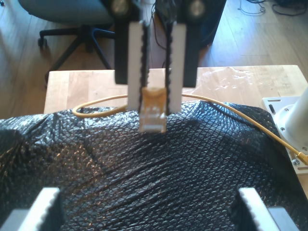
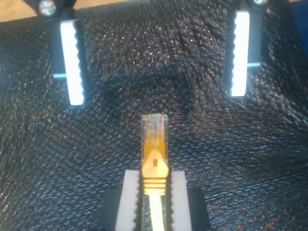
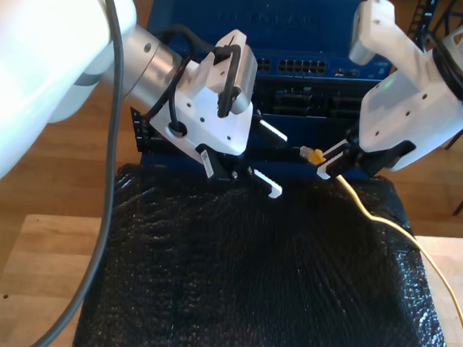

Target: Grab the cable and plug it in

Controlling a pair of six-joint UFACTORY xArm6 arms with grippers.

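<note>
1. The cable (image 3: 387, 224), by its plug (image 2: 154, 132), sat clamped between the pads of my second gripper (image 3: 333, 163), at the exterior view's right.
2. My first gripper (image 3: 269, 159) hung with jaws spread wide, holding nothing, facing the plug.
3. Below lay black bubble wrap (image 3: 255, 286); the yellow cable trailed right across it over the wooden table (image 3: 26, 270).

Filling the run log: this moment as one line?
my second gripper: shut on the cable, plug protruding | my first gripper: open, empty | not yet plugged in
</note>
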